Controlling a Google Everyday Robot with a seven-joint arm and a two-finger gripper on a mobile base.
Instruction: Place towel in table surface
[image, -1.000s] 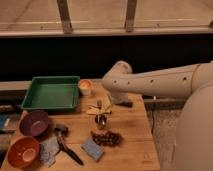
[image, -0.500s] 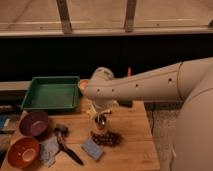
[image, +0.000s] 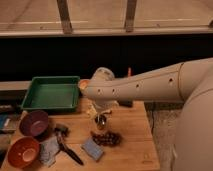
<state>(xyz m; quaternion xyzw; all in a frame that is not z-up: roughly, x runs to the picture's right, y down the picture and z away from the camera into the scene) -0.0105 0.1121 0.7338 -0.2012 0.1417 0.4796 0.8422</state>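
The towel (image: 49, 150) is a crumpled grey-blue cloth lying on the wooden table (image: 135, 150) at the front left, right of the orange bowl (image: 22, 151). My white arm reaches in from the right across the table's middle. My gripper (image: 101, 120) hangs down from the wrist just above the table's centre, to the right of and behind the towel, apart from it. It holds nothing that I can see.
A green tray (image: 51, 93) stands at the back left, with an orange cup (image: 83, 85) beside it. A purple bowl (image: 34, 122) is left of the gripper. A black-handled brush (image: 66, 147), a blue sponge (image: 92, 148) and dark grapes (image: 107, 138) lie in front.
My arm has swung left across the table and the wrist has come over the table's centre. The towel and other objects have not moved.
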